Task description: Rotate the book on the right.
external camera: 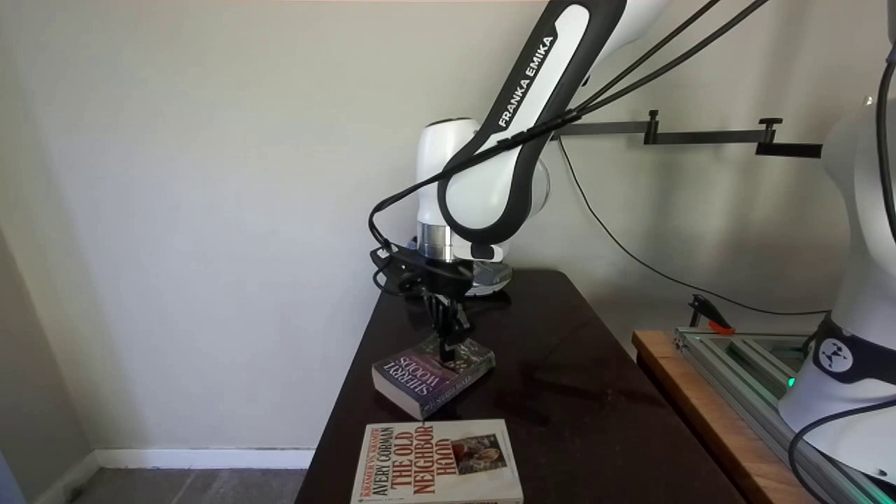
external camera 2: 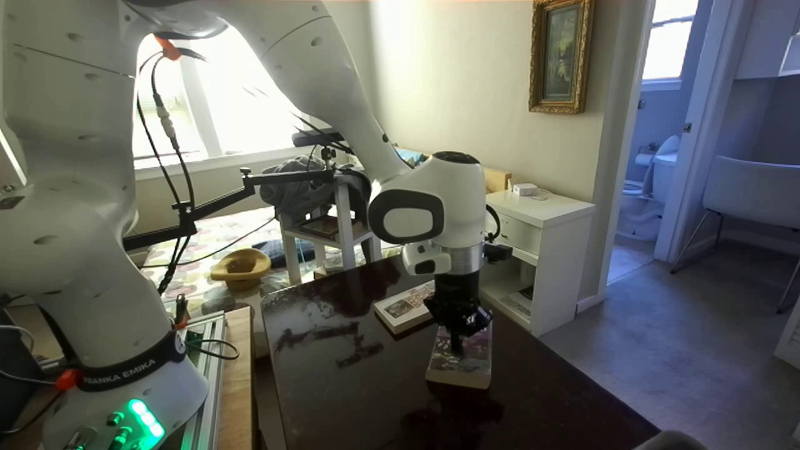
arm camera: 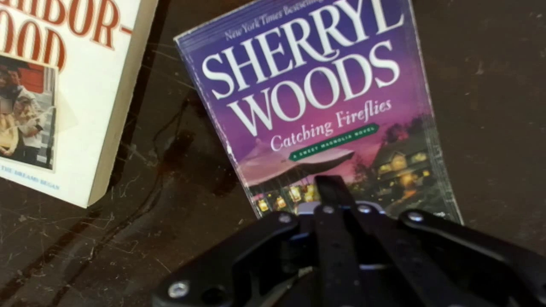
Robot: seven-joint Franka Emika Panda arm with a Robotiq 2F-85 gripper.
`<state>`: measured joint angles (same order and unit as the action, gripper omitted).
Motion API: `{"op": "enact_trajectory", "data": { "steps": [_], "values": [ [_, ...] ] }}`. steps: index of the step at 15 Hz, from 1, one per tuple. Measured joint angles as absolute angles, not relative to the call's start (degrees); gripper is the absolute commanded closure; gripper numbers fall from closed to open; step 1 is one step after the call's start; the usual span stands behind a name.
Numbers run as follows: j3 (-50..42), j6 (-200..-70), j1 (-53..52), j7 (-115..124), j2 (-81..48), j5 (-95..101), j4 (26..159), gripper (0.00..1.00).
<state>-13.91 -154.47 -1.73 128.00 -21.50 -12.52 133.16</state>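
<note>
The book is a small thick purple and dark paperback with pale lettering and a night scene on its cover. It lies flat and turned at an angle on the dark table, in both exterior views [external camera: 413, 374] [external camera 2: 476, 362] and the wrist view [arm camera: 307, 89]. My gripper [arm camera: 335, 189] is shut with nothing between its fingers. Its fingertips point down onto the picture part of the cover, in both exterior views [external camera: 446, 353] [external camera 2: 457, 350]. They look to be on or very close to the cover; exact contact cannot be told. The gripper hides the book's lower edge in the wrist view.
A larger cream book with a red title [external camera: 483, 483] lies beside the small book, a narrow gap apart; it also shows in the wrist view [arm camera: 85, 140]. The dark table [external camera: 581, 420] has a side edge near the books. A grey-and-black object [external camera: 490, 278] stands behind the gripper.
</note>
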Motion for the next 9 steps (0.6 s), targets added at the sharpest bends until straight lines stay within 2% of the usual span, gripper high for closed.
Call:
{"op": "enact_trajectory", "data": {
  "steps": [9],
  "values": [
    [-13.68, -154.38, -1.41, 126.28, -21.26, -12.21, 133.17, 1.00]
  ]
}}
